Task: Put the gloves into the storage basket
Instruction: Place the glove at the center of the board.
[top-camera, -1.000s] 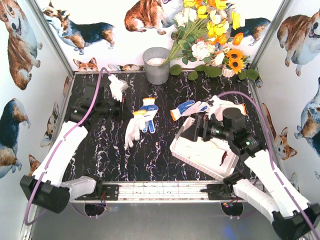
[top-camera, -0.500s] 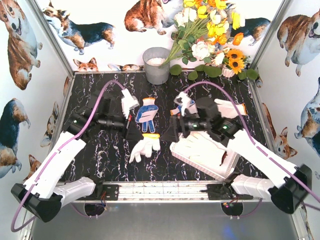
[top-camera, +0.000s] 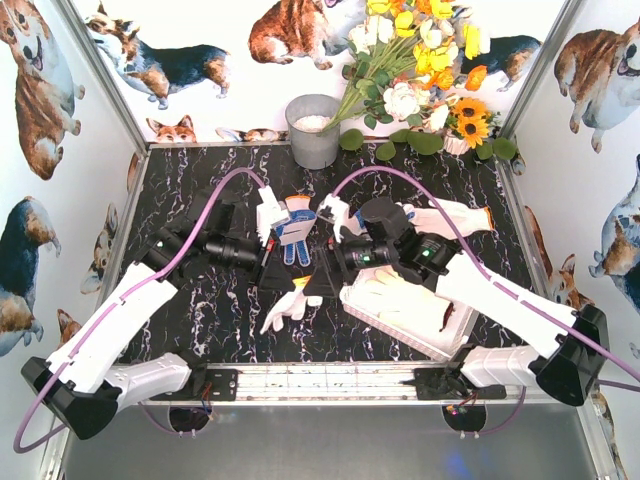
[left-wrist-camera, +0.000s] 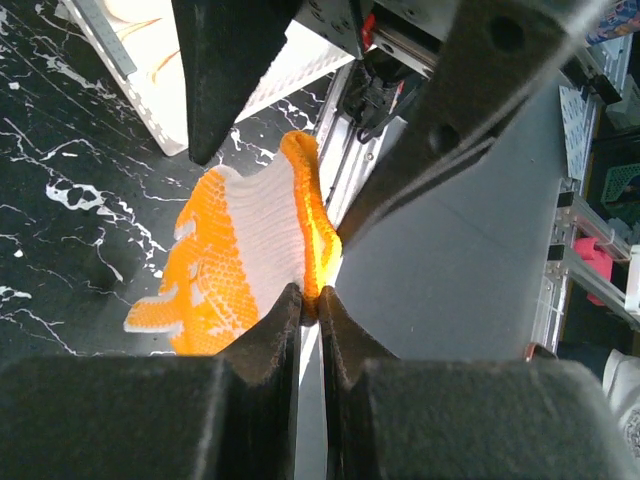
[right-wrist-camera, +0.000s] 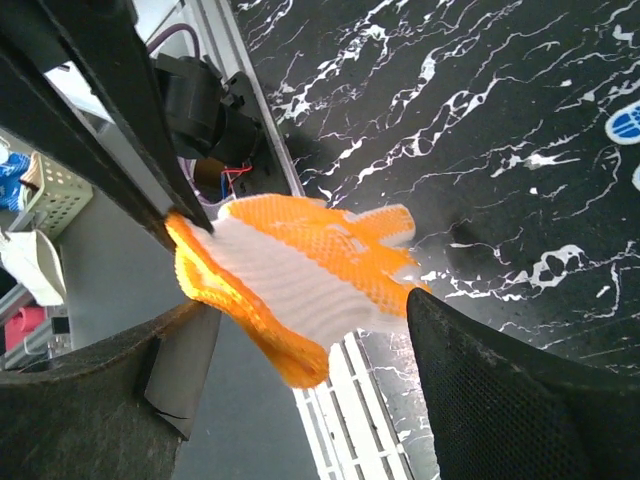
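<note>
A white glove with an orange-dotted palm (left-wrist-camera: 235, 262) hangs above the table, and my left gripper (left-wrist-camera: 311, 303) is shut on its orange cuff. In the top view this glove (top-camera: 288, 306) dangles at the table's middle, below the left gripper (top-camera: 288, 281). My right gripper (right-wrist-camera: 312, 385) is open, its jaws on either side of the glove (right-wrist-camera: 300, 268) without touching it; from above the right gripper (top-camera: 319, 284) faces the left one. The storage basket (top-camera: 402, 331) lies at the front right with white gloves (top-camera: 392, 292) in it. A blue-dotted glove (top-camera: 296, 225) lies flat behind the grippers.
A white glove with an orange cuff (top-camera: 455, 216) lies behind the right arm. At the back stand a grey metal bucket (top-camera: 313, 131) and a bunch of flowers (top-camera: 420, 70). The rail at the near table edge (top-camera: 330, 380) runs below the hanging glove.
The left gripper picked the orange-palmed glove off the table and carried it right and nearer. The right arm swung left from over the basket until its open jaws flanked the glove.
</note>
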